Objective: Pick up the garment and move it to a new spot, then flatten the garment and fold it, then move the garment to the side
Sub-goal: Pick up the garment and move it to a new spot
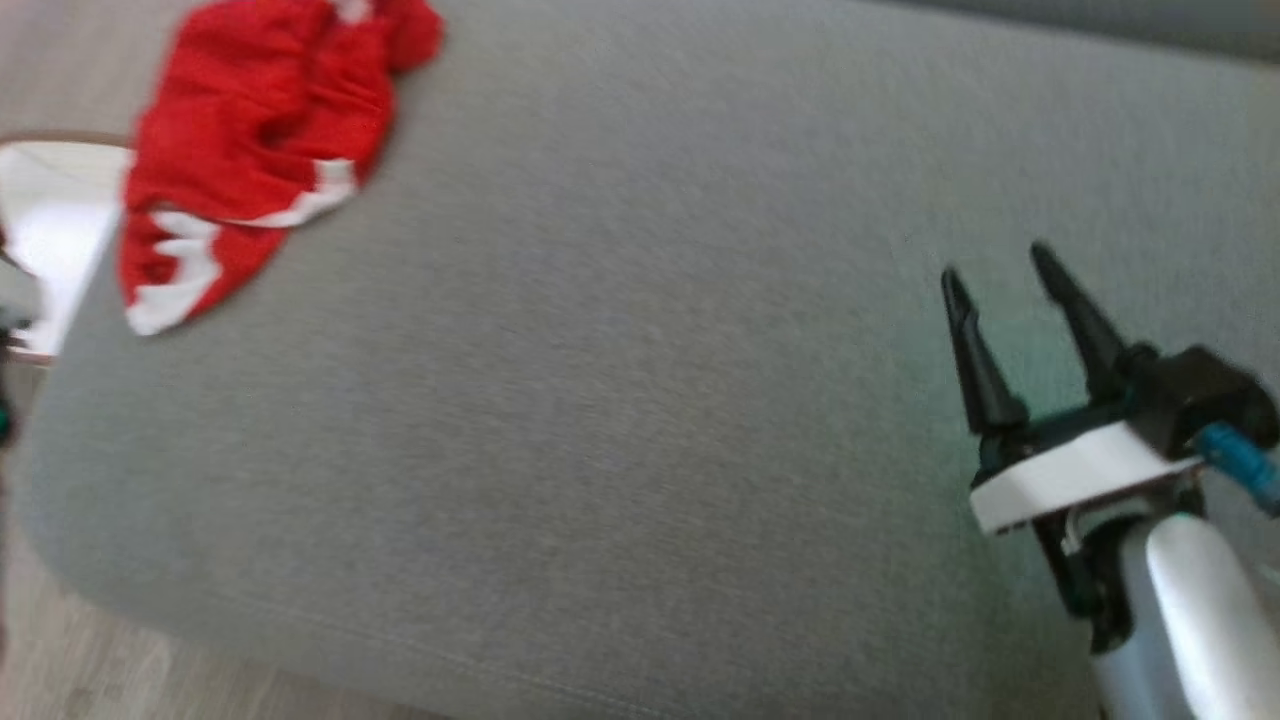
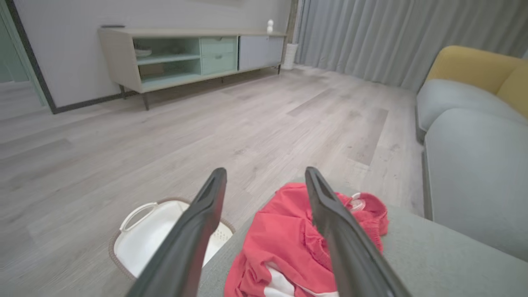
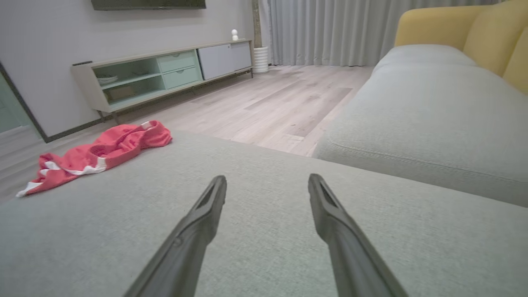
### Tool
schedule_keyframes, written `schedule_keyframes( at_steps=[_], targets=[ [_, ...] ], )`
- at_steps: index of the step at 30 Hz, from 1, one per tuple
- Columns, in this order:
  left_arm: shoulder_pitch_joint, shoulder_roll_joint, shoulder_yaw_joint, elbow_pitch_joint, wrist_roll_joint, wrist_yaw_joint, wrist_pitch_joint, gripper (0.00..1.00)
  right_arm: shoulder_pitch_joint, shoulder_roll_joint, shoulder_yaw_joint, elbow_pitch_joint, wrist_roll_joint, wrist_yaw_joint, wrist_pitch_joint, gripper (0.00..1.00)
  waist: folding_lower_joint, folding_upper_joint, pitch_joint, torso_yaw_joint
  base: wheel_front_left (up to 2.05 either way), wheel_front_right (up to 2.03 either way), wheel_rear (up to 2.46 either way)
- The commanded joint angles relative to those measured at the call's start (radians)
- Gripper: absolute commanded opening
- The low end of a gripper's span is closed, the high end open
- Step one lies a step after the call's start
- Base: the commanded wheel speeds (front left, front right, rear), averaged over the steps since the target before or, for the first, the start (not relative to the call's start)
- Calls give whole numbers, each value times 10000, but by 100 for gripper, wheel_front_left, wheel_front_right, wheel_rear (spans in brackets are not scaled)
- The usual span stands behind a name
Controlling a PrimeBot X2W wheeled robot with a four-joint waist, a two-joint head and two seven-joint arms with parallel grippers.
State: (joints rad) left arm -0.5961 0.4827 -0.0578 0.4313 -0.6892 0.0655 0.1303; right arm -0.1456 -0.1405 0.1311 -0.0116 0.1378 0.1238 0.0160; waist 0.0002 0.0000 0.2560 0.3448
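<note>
Progress nil: right gripper [image 1: 995, 262] and left gripper [image 2: 266, 171] are hovering with jaws spread, gripping nothing. Beyond them, the crumpled red garment with white trim [image 1: 255, 140] is lying at the far left corner of the grey fabric cushion [image 1: 640, 420]; all 3 steps are awaiting action.

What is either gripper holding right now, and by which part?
Nothing is held. The left gripper is open, with the red garment lying loose on the grey cushion ahead of it; the right gripper is open over bare cushion.
</note>
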Motion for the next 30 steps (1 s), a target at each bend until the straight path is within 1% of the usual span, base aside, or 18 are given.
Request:
schedule_keyframes(
  at_steps=[1,7,10,15,17,21,24,25,26,28,30],
  targets=[
    [-633,891,596,199,-281,-77,563,100,-534,-231,338,-722,-120,69,-92,100,-2,0,1445,-1186,0,0,0],
    [-1097,1294,1153,1120,-1323,-185,1978,100,-785,-603,521,-1716,-241,69,151,100,-2,0,2735,-2005,0,0,0],
    [-1360,1412,1420,1346,-1737,-344,2244,100,-797,-744,446,-2203,-277,69,270,100,-2,0,3268,-2307,0,0,0],
    [-1731,1440,1563,1881,-2093,-557,2474,100,-767,-857,367,-2640,-292,69,365,100,-2,0,3755,-2546,0,0,0],
    [-1832,1422,1487,2260,-2192,-542,2834,100,-769,-876,370,-2746,-271,69,353,100,-2,0,3861,-2623,0,0,0],
    [-1950,1292,1426,2881,-2465,-230,3681,100,-787,-858,402,-2822,-225,69,323,100,-2,0,3893,-2725,0,0,0],
    [-1858,1121,1330,3124,-2764,-49,4625,100,-801,-823,412,-2819,-213,69,290,100,-2,0,3777,-2772,0,0,0],
    [-1814,1132,1285,3112,-2787,-20,4821,42,-802,-812,412,-2801,-207,69,283,100,-2,0,3715,-2786,0,0,0],
    [-1771,1172,1268,3063,-2747,26,4820,0,-806,-805,415,-2777,-211,69,273,100,-2,0,3642,-2797,0,0,0],
    [-1651,1273,1241,2945,-2662,19,4743,0,-803,-767,405,-2687,-188,69,227,100,-2,0,3415,-2808,0,0,0],
    [-1564,1435,1240,2762,-2490,-25,4410,0,-791,-741,422,-2541,-168,69,164,100,-2,0,3078,-2809,0,0,0]
  ],
)
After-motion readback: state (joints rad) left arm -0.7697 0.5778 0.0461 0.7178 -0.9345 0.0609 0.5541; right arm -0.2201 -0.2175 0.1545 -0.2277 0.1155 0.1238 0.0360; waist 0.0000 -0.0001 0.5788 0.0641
